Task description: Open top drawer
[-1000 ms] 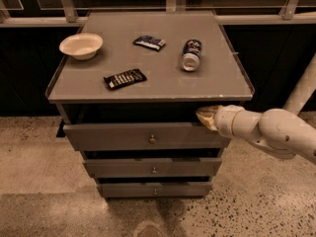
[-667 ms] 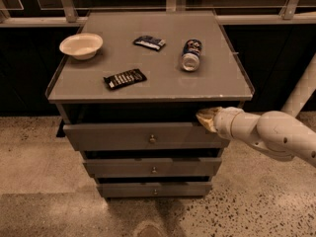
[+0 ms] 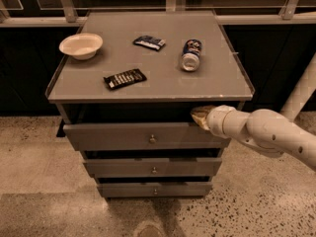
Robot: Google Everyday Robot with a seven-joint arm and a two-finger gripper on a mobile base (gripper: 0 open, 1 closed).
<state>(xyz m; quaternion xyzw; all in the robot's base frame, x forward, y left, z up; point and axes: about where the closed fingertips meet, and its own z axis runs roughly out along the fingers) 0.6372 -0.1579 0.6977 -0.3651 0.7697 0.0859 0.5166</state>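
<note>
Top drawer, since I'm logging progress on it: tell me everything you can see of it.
The top drawer is a flat grey panel with one small round metal knob at its centre. It sits level under the tabletop, a dark gap above its top edge, apparently pulled out slightly. The tool is at its upper right edge, seemingly touching it.
</note>
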